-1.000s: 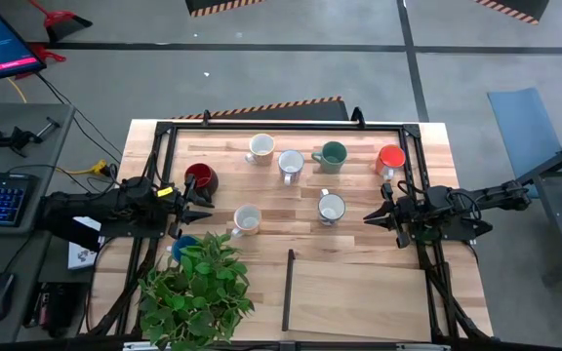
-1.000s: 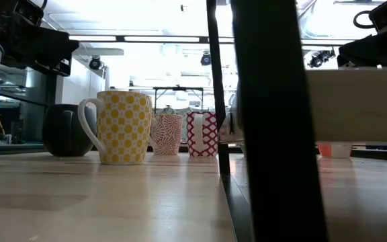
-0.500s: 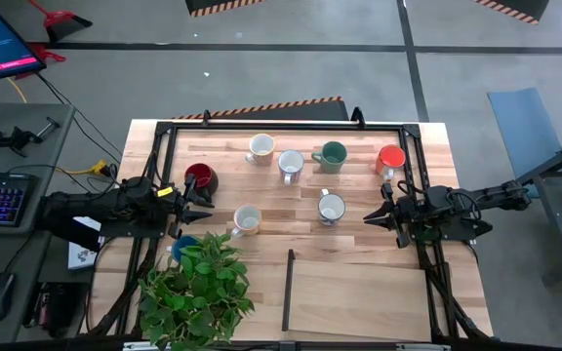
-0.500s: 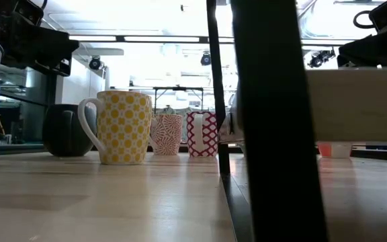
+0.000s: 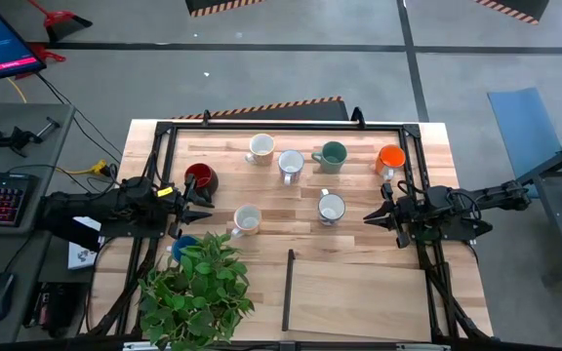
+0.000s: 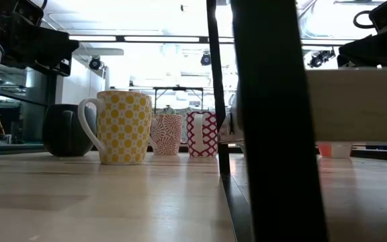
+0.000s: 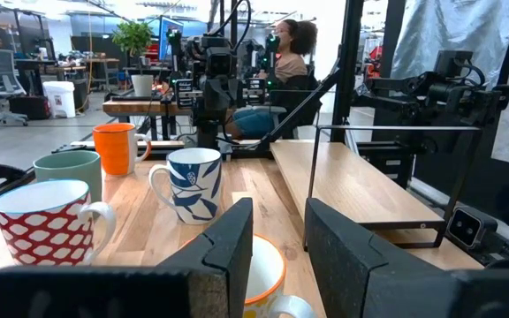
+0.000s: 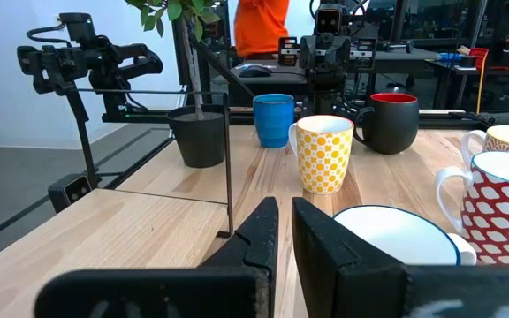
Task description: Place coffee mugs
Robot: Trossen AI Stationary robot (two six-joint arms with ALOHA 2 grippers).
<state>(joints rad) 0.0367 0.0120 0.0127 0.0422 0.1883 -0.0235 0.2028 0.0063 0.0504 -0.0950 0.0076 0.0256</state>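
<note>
Nothing has moved since a second ago. Left gripper (image 5: 203, 207) hangs at the table's (image 5: 359, 244) left edge, near the dark red mug (image 5: 199, 177), fingers a little apart and empty. Right gripper (image 5: 370, 216) hangs beside the blue-patterned mug (image 5: 331, 207), fingers nearly closed, holding nothing. Mugs stand scattered; the blue mug (image 5: 184, 246) sits by the plant (image 5: 198, 292).
</note>
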